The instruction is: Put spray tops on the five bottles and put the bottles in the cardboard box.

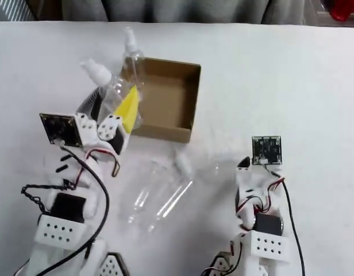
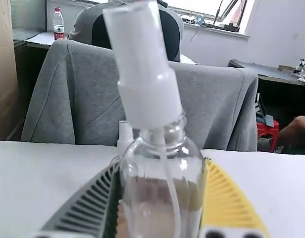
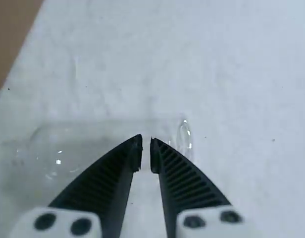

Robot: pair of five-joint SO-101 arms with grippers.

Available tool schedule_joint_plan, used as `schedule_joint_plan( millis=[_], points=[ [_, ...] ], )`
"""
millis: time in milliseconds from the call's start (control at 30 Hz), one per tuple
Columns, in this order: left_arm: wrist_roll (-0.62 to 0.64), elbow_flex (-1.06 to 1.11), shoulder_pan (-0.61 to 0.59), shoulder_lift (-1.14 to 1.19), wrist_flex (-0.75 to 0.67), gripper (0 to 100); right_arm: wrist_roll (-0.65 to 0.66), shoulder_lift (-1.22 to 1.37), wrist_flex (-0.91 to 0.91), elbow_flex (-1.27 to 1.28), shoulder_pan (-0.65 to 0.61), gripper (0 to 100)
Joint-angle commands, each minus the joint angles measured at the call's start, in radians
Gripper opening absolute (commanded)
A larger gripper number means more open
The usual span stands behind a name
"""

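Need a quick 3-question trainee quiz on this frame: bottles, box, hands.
1. True or false: the bottle gripped in the left hand already has a spray top on it.
2. Pick one. The cardboard box is: A) closed with a lid, B) open at the top, C) turned upside down.
3. Fill in: the clear bottles lying on the table are between the two ____.

Key: 1 true; 2 B; 3 arms.
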Motion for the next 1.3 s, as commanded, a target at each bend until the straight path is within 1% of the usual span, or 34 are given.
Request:
schedule_joint_plan(
  millis=[0, 1000, 1067, 1200, 1267],
  points=[
    [-0.011, -0.015, 0.015, 0.007, -0.031, 2, 0.011, 0.018, -0.001, 0.011, 0.012, 2.3],
    [-0.017, -0.055, 0.013, 0.008, -0.032, 2, 0.012, 0.018, -0.001, 0.011, 0.012, 2.3],
    [-0.018, -0.055, 0.013, 0.008, -0.035, 2, 0.012, 0.018, -0.001, 0.011, 0.012, 2.3],
    [-0.02, -0.058, 0.008, 0.008, -0.089, 2, 0.012, 0.018, -0.001, 0.011, 0.012, 2.3],
    [-0.052, -0.081, 0.01, 0.01, -0.087, 2, 0.012, 0.018, -0.001, 0.011, 0.012, 2.3]
  ],
)
